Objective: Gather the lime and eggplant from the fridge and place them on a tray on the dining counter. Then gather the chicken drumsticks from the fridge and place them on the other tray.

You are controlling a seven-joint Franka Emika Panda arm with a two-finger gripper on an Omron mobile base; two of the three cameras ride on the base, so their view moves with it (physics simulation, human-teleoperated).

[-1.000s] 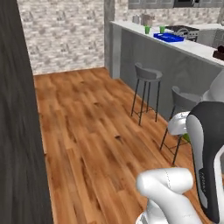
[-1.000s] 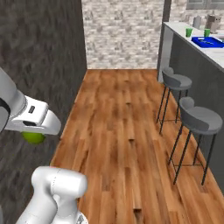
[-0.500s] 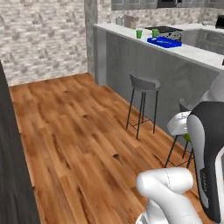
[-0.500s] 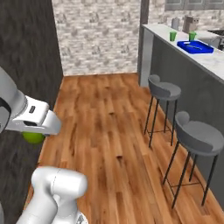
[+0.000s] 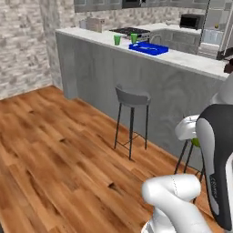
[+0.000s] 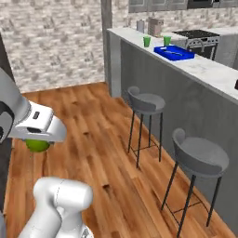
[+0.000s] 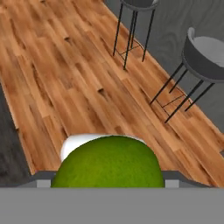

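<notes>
Round green lime [image 7: 108,162] sits clamped in the end effector [image 6: 38,145], carried low at 9 o'clock in the right base view, over the wood plank floor [image 6: 97,139]. The blue rectangular tray [image 6: 174,52] waits on the pale stone bench [image 6: 209,69] at 1 o'clock, well apart. Judgement: the lime is in transit; the eggplant and the drumsticks are not yet fetched.
</notes>
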